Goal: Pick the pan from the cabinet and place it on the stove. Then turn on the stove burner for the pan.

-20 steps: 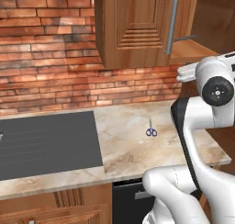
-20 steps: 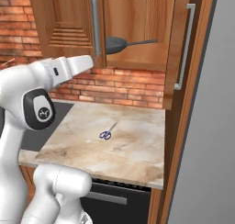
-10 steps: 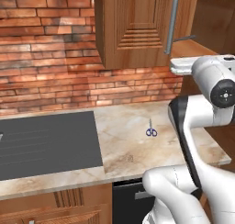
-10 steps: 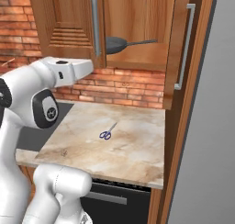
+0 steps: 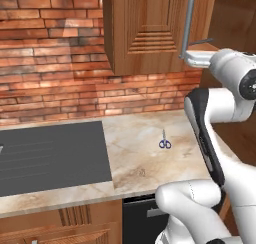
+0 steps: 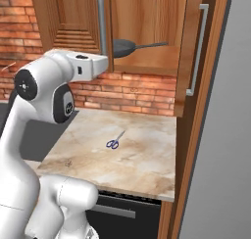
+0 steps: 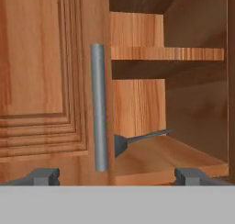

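Note:
The dark grey pan (image 6: pixel 123 47) lies on the lower shelf of the open wooden cabinet (image 6: pixel 147 61), its long handle (image 6: pixel 152 45) pointing right. In the hand view the closed left door, with its grey bar handle (image 7: pixel 98 106), hides most of the pan (image 7: pixel 120 144). My gripper (image 7: pixel 118 177) is open with nothing between its fingertips (image 7: pixel 44 176), and it faces the door's edge below the shelf level. The gripper (image 6: pixel 105 64) hovers just in front of that door handle, short of the pan. The dark stove top (image 5: pixel 50 155) lies to the left on the counter.
Small blue scissors (image 6: pixel 113 143) lie on the marble counter (image 5: pixel 145 163). The cabinet's right door (image 6: pixel 196 47) stands swung open beside a tall grey panel (image 6: pixel 220 135). A black appliance front (image 6: pixel 127 213) sits under the counter. Brick wall behind.
My hand has swung a little toward the cabinet door and risen slightly, with the elbow shifting. The pan and scissors have stayed put.

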